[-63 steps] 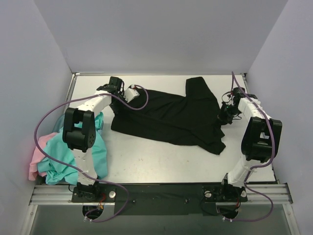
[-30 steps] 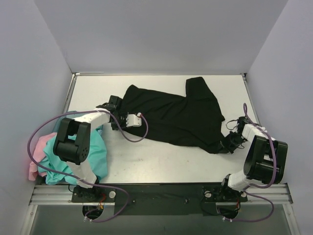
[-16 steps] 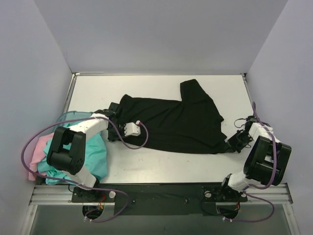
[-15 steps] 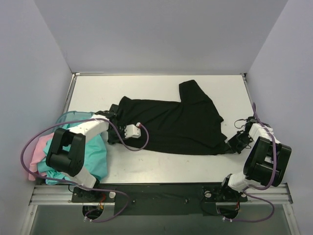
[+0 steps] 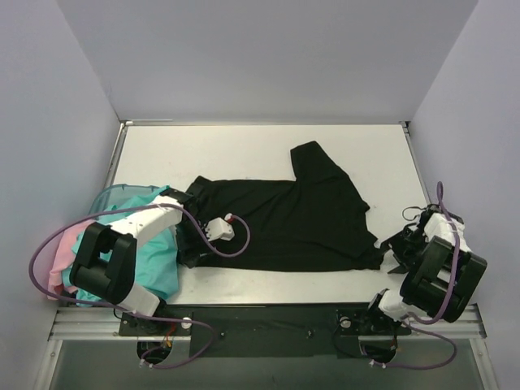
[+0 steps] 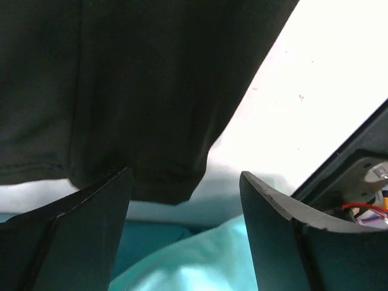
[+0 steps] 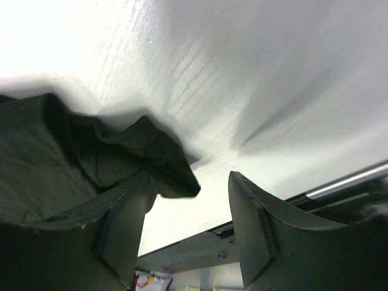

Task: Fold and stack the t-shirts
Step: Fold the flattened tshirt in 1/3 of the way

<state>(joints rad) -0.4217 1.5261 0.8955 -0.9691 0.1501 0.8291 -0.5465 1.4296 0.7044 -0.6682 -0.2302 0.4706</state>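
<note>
Now that both arms have dragged it closer, the large plain black cloth t-shirt (image 5: 301, 227) lies just beyond the silver metal rail (image 5: 89, 325) at the table's near edge, where a moment ago it sat farther from that rail and slanted. During the pull both grippers were clamped on the cloth, and both have since let go.

In the left wrist view, the left gripper (image 6: 185, 182) has its fingers spread wide. The shirt's left hem corner hangs loose between them, pinched by neither. In the right wrist view, the right gripper (image 7: 189, 176) also stands parted. A crumpled black corner rests against one finger but is not held.

We judge that the shirt has been laid out for folding and has already been folded in half lengthwise.

From above, the shirt is spread broad and fairly flat, its near edge running almost parallel to the rail. One sleeve juts away from the rail on the far side. The right-hand corner is bunched into small wrinkles. We cannot see any print from here.

The crumpled teal t-shirts (image 5: 158, 268) and a pink t-shirt (image 5: 57, 268) are heaped at the rail's left end, still unfolded.
</note>
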